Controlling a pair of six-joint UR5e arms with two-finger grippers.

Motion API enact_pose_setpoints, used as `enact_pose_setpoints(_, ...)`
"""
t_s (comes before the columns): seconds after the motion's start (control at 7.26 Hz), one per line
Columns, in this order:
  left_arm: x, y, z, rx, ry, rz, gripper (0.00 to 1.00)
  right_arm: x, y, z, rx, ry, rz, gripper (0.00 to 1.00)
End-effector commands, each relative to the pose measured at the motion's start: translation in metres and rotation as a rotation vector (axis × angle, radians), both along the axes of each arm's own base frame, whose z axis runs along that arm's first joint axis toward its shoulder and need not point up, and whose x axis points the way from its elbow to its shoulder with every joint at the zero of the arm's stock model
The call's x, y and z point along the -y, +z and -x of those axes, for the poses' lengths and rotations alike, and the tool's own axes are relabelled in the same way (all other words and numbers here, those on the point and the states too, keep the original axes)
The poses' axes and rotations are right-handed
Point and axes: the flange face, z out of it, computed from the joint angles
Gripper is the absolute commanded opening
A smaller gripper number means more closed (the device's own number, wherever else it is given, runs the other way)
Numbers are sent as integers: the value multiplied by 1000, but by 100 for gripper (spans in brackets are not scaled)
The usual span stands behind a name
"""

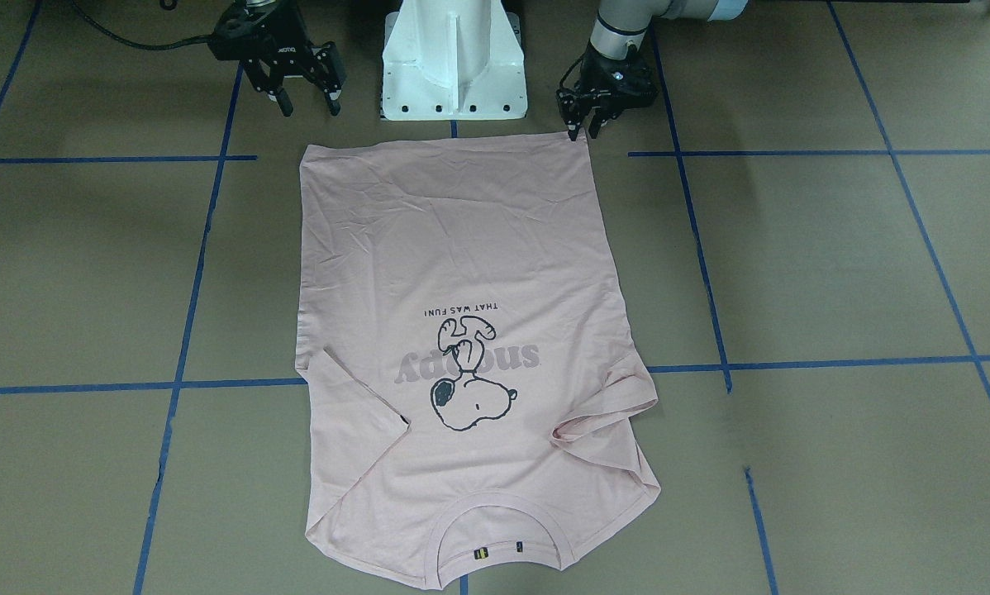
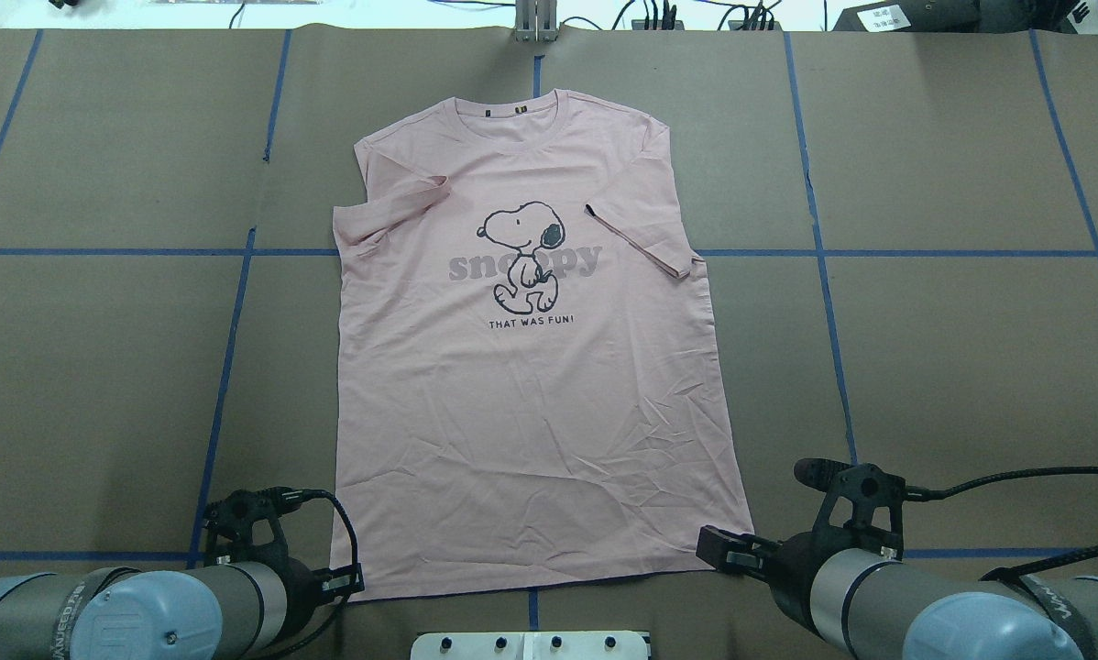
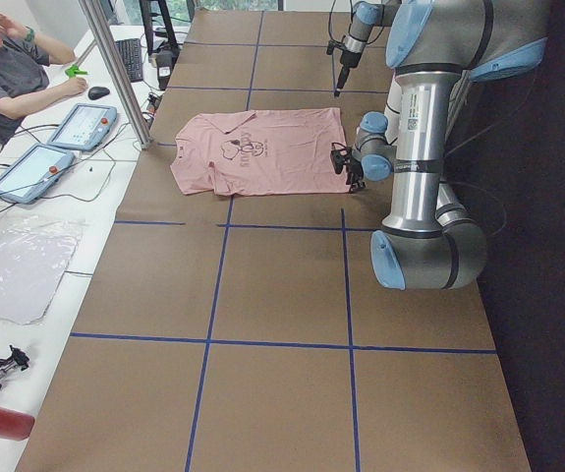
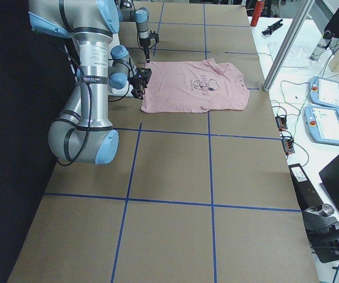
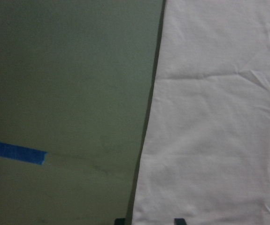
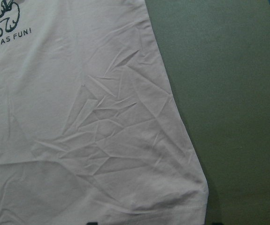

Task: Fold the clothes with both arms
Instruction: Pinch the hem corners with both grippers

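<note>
From across the table we see both pincers plainly. The right gripper [image 1: 308, 107] hangs with its fingers spread wide and nothing between them, just short of the hem of the T-shirt [image 1: 462, 248]. The left gripper [image 1: 583, 130] is down at the other hem corner, its fingers a narrow gap apart. Its wrist camera shows two fingertips on either side of the shirt's side edge, not pressed together, so we read it as open.

The overhead view shows the left gripper at the hem corner, and it also shows the print upright and both sleeves turned in over the chest. The right wrist camera adds the creased hem corner [image 6: 191, 187]. Only the left side view takes in a person [image 3: 7, 69] seated at the white bench.

The shirt lies flat, front up, at the middle of the table [image 1: 834, 264]. Its hem is just before the white pedestal [image 1: 454, 58] and its collar [image 1: 499, 498] is towards the far edge. Bare brown surface crossed by blue tape lines [image 1: 792, 153] runs wide on both sides.

We count one shirt, two sleeves, two arms, two grippers, one pedestal and two control tablets [image 4: 328, 92] on the bench.
</note>
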Motion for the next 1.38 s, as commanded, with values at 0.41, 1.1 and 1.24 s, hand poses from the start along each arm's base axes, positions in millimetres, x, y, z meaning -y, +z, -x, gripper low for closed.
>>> enact_pose_setpoints(0.41, 0, -3, -8, -6, 1, 1, 35, 0, 0, 0, 0, 0, 0, 85)
enact_pose_setpoints(1.1, 1, -6, -8, -12, 2, 1, 24, 0, 2, 1, -5, 0, 0, 85)
enact_pose_setpoints(1.24, 1, -7, -8, -13, 2, 1, 24, -1, 2, 2, -6, -2, 0, 85)
